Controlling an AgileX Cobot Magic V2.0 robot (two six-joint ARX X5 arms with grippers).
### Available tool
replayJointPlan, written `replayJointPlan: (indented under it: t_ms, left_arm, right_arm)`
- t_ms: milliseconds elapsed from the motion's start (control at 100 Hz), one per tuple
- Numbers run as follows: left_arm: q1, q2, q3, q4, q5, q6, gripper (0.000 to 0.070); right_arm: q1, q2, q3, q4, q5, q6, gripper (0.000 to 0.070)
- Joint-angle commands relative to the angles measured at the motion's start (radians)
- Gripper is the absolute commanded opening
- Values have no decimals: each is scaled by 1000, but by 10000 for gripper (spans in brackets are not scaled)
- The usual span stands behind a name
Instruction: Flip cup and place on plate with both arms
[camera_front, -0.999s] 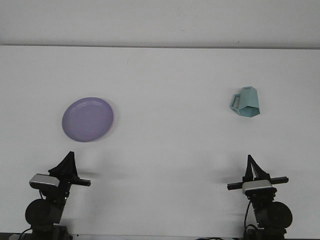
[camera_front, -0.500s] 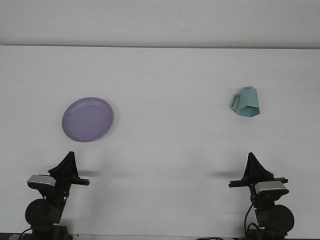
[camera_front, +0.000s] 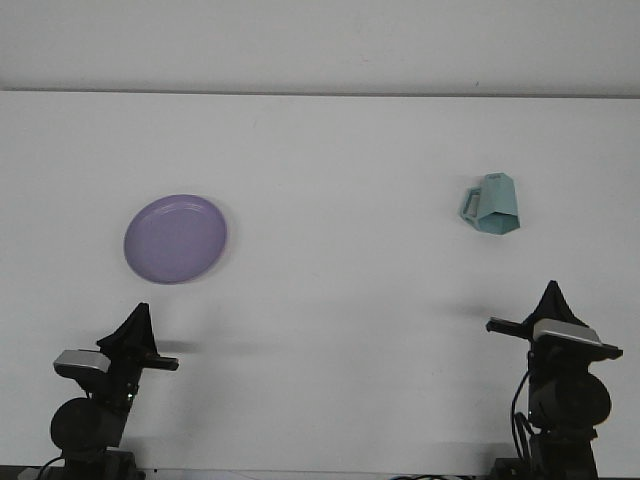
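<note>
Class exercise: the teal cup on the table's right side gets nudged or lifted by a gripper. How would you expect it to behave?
The teal cup looks rigid and probably light. It appears to lie tipped over, so a push might rock or slide it; its faceted sides and handle should limit rolling.

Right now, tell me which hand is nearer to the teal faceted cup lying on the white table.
Right. The right hand sits near the table's front edge, just in front of the teal faceted cup. The left hand is far across the table, in front of the round purple plate.
</note>
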Motion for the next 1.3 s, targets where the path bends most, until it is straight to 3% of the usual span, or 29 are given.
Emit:
replayJointPlan:
  t_ms: [0,80,120,520,720,1289]
  left_arm:
    - [0,-1,-19,10,-3,-2,12]
    - [0,-1,-19,10,-3,-3,12]
    - [0,-1,-19,10,-3,-5,12]
    - [0,-1,-19,11,-3,-25,12]
    - [0,-1,-19,11,-3,-25,12]
    - [0,-1,-19,10,-3,-23,12]
  right_arm:
    - [-10,84,2,50,-1,-132,138]
    - [-24,209,2,140,-21,-177,413]
    - [-32,274,2,193,-32,-196,489]
    - [-153,904,74,652,-141,-270,489]
    - [-178,1119,225,668,-214,-332,487]
    - [-214,1514,571,668,-305,-404,468]
